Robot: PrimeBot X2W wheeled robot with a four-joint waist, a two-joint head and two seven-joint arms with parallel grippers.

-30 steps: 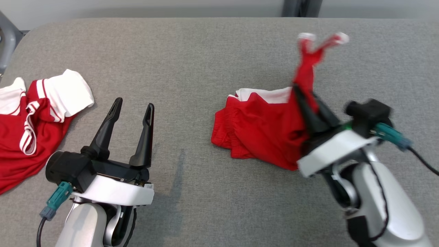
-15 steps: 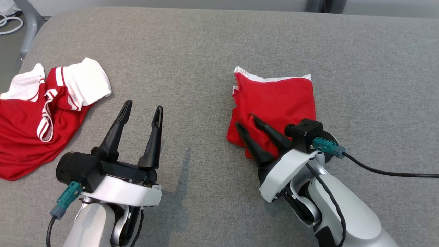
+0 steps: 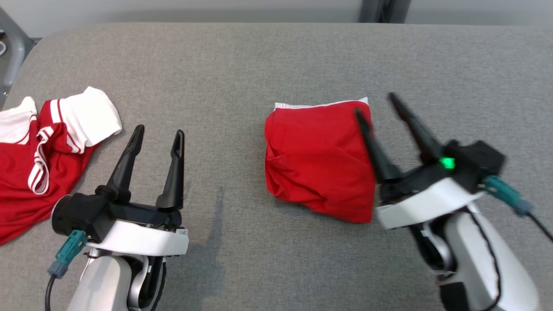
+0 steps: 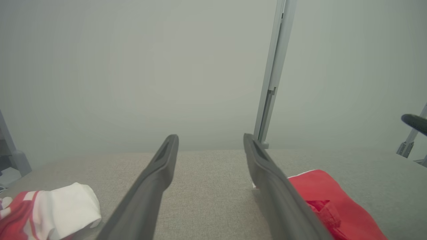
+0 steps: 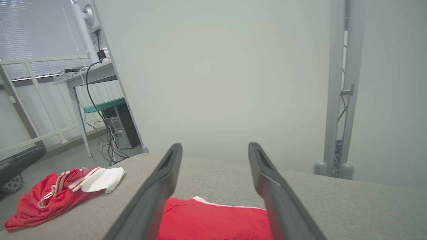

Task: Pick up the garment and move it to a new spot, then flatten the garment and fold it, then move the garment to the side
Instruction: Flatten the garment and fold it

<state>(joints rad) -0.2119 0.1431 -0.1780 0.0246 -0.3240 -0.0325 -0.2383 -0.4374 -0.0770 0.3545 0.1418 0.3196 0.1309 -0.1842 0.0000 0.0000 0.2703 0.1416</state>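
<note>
Red cloth, likely soft and light: the garment [image 3: 317, 164] lies folded on the grey worktop [image 3: 242, 65]. The right end effector [image 3: 374, 103] hovers at the garment's right edge, fingers spread, holding nothing. The left end effector [image 3: 159, 129], well to the garment's left, is spread too. It looks floppy, so pinch all layers at one edge.

The crumpled red-and-white shirt [image 3: 26, 172] runs off the head view's left edge; blurred fingers [image 3: 372, 144] of the right gripper [image 3: 374, 103] hide the folded garment [image 3: 315, 160] along its right edge.
</note>
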